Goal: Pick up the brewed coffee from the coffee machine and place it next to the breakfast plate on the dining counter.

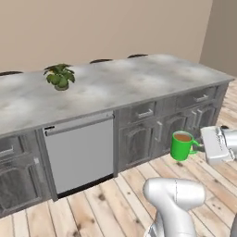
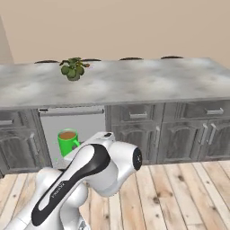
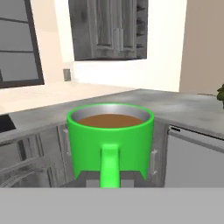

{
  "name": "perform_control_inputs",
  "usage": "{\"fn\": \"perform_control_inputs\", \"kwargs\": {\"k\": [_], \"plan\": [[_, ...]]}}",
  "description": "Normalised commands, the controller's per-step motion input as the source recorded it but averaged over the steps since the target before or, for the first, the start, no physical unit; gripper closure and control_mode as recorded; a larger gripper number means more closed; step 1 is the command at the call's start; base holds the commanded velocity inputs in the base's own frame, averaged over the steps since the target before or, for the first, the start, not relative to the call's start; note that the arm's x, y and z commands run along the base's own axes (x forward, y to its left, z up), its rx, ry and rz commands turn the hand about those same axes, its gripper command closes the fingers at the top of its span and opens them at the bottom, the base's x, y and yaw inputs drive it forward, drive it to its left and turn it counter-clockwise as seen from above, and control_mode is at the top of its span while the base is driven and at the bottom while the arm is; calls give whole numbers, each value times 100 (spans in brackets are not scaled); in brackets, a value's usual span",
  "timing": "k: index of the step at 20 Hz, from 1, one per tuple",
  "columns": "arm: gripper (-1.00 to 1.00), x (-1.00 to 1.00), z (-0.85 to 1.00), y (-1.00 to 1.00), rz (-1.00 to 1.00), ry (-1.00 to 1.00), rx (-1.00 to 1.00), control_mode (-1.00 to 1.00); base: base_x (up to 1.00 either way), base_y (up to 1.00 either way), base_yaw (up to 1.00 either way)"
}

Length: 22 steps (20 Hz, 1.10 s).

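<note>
The brewed coffee (image 1: 181,147) is a bright green mug with brown liquid at its top, held upright in the air over the wooden floor in front of the dining counter (image 1: 115,85). My gripper (image 1: 198,145) is shut on its side handle, reaching in from the right. In the right base view the mug (image 2: 67,141) hangs left of my arm, in front of the dishwasher. The hand view has the mug (image 3: 109,140) close up, its handle between my fingertips (image 3: 89,177). The breakfast plate and the coffee machine are out of view.
A potted green plant (image 1: 60,76) stands on the counter's left part. Black stool tops (image 1: 102,60) peek over its far edge. Below the top are a steel dishwasher front (image 1: 81,152) and grey cabinet doors (image 1: 139,141).
</note>
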Motion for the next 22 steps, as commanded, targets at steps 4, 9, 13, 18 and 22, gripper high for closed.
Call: {"fn": "perform_control_inputs", "kwargs": {"k": [4, 9, 13, 18, 22], "plan": [[100, 0, 0, 0, 0, 0, 0, 100, 70, -100, -14], [100, 0, 0, 0, 0, 0, 0, 100, 76, -100, -36], [100, 0, 0, 0, 0, 0, 0, 100, 74, -93, -44], [100, 0, 0, 0, 0, 0, 0, 100, 95, -75, -38], [100, 0, 0, 0, 0, 0, 0, 100, 100, -48, -27]]}}
